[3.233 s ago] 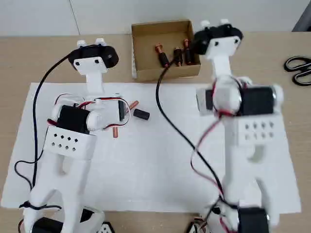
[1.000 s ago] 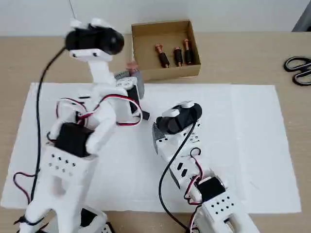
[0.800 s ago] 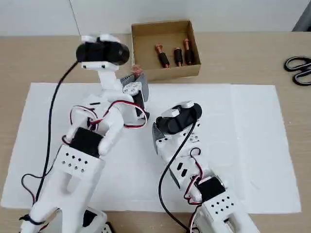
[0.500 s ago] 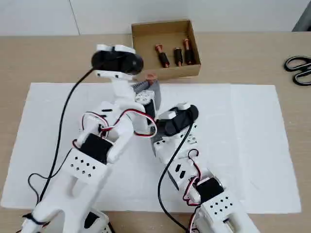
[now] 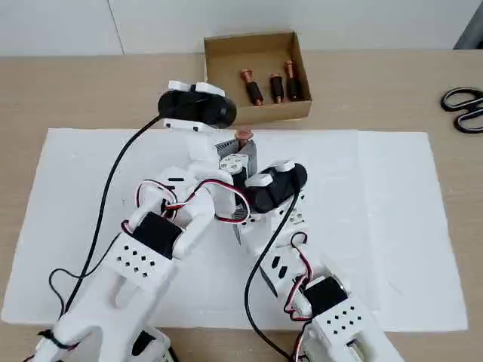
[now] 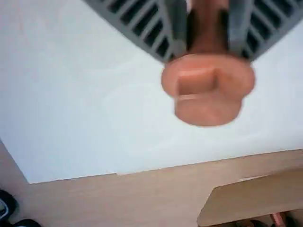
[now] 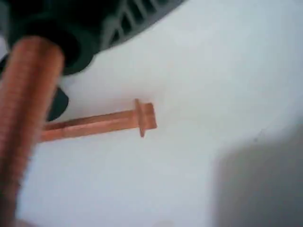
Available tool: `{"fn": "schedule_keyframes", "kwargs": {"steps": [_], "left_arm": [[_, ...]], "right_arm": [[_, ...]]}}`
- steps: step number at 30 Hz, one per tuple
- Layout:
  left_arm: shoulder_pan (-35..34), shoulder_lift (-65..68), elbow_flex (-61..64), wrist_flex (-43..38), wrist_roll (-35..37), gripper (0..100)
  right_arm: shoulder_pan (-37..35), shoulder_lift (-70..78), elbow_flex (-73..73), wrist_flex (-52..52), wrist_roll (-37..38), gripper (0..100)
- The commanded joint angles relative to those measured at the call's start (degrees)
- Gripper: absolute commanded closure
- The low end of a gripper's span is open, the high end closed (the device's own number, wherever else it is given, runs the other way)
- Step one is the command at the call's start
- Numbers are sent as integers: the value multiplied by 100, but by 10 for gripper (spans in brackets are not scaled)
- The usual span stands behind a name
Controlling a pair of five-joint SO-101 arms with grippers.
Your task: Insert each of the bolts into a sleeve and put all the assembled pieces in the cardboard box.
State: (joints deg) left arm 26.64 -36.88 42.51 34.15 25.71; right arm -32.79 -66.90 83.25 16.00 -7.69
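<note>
Left jaws were clamped on the bolt (image 6: 208, 90), pinching the shank right under the flanged head, with the head sticking out past them. Right jaws looked closed on a dark sleeve (image 7: 78, 47). From that wrist view a copper threaded shank sat right against the sleeve, but I couldn't tell if it was in the bore or just alongside it. My read on handling: the bolt's small, light and totally rigid, so weight wasn't the worry. The worry was a round shank swivelling or sliding in a two-sided pinch. Threads give some bite, and grabbing high under the head seemed like the right call since it leaves the thread end free to go in. The sleeve's probably stiff and smoother, so I'd squeeze it across the outside at mid-length and keep both ends clear, because any tilt would make the bolt catch on the rim. Both pairs of jaws met over the middle of the white sheet (image 5: 392, 226). A second bolt (image 7: 102, 122) lay flat on the sheet close by, and I'd expect it to roll if nudged. The box (image 5: 225, 87) sat on the surface (image 5: 90, 90) just past the sheet's far edge, with three assembled pieces (image 5: 272, 84) in it.
</note>
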Motion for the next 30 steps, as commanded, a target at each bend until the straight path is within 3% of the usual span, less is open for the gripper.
{"fn": "schedule_keyframes", "kwargs": {"steps": [1, 30], "left_arm": [[62, -220, -13, -167, 26, 995], [53, -229, -13, 255, 26, 995]], "right_arm": [[-48, -84, -26, -110, -44, 995], [242, -92, -44, -110, -44, 995]]}}
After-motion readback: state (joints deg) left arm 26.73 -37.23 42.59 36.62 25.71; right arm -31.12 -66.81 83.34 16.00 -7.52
